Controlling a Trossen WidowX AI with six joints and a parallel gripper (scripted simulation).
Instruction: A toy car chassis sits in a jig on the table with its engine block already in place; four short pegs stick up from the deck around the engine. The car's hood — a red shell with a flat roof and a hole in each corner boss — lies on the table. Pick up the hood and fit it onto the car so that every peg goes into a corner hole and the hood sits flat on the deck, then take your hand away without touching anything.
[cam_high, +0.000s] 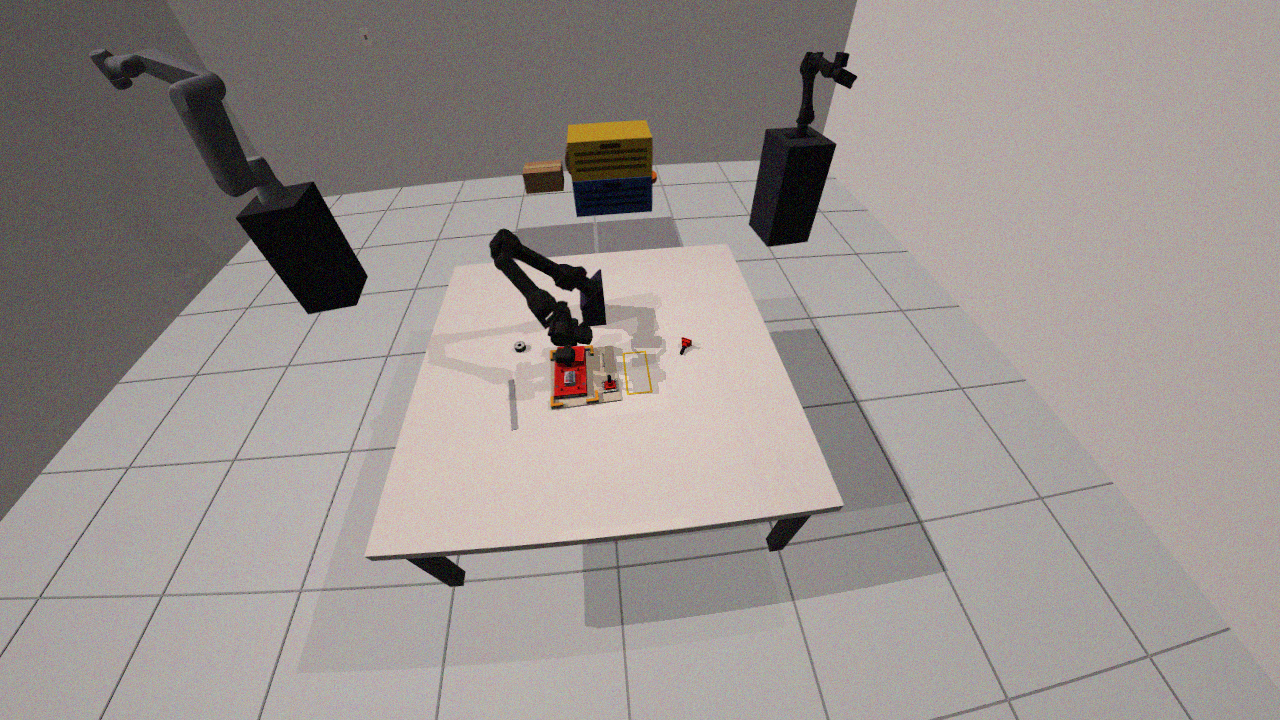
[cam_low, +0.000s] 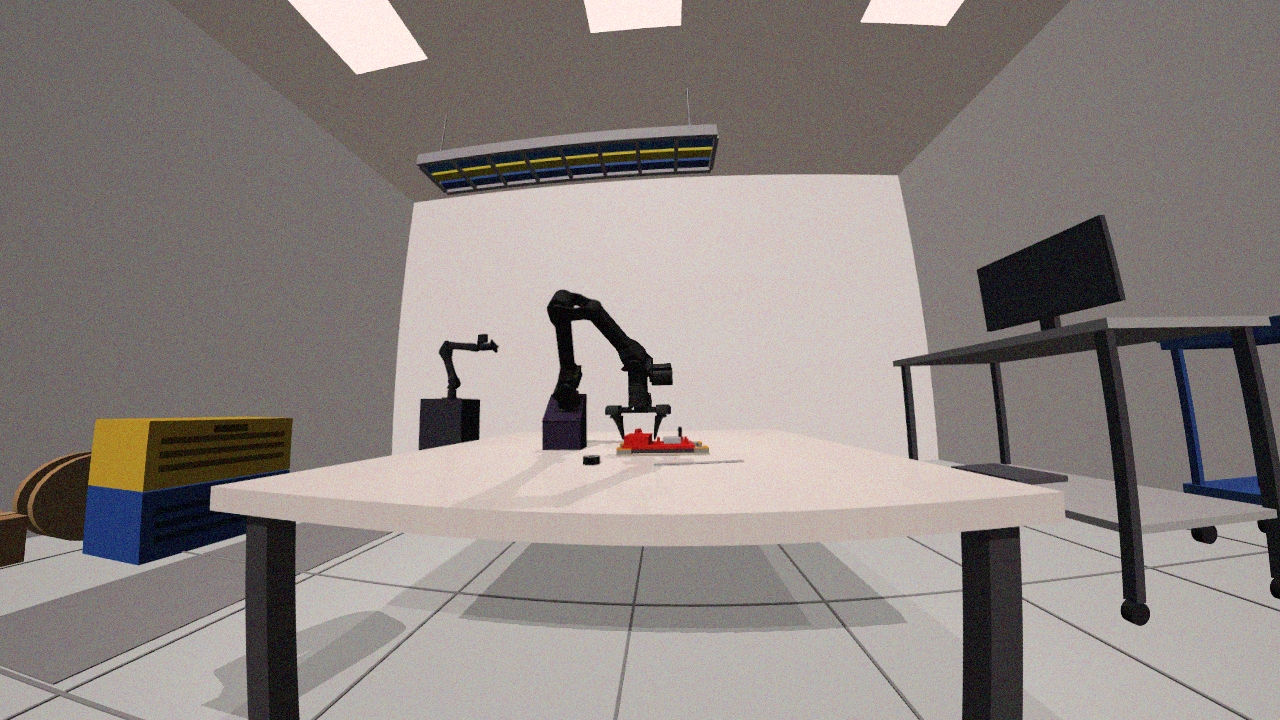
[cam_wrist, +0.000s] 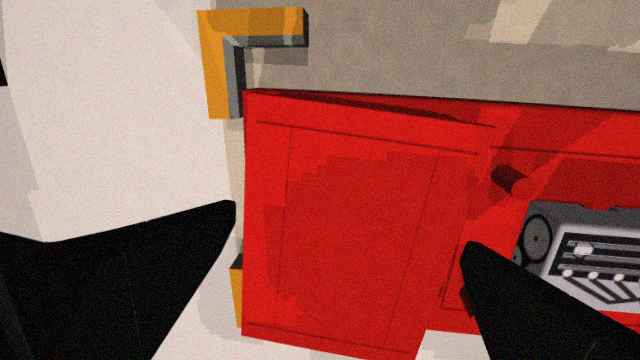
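Observation:
The red chassis (cam_high: 559, 381) (cam_low: 687, 445) (cam_wrist: 575, 129) sits in the jig (cam_high: 593, 401) (cam_wrist: 212, 60). Its engine block (cam_high: 570, 377) (cam_wrist: 582, 262) is in place; one peg (cam_wrist: 511, 181) shows plainly, others are cut off or hidden. A flat-topped red part (cam_low: 638, 440) (cam_wrist: 350, 225), which looks like the hood, lies skewed on the chassis end nearest the arm base. No corner holes show on it. My gripper (cam_high: 565, 355) (cam_low: 639, 437) (cam_wrist: 347, 231) is open and empty, low over that part. One finger is past its outer end, the other near its engine side. Contact cannot be told.
A small red and black piece (cam_high: 609, 383) stands on the jig's side strip, beside a yellow outline (cam_high: 625, 376) on the table. A wheel (cam_high: 520, 346) (cam_low: 590, 460), a grey bar (cam_high: 512, 404) and another red piece (cam_high: 686, 342) lie around.

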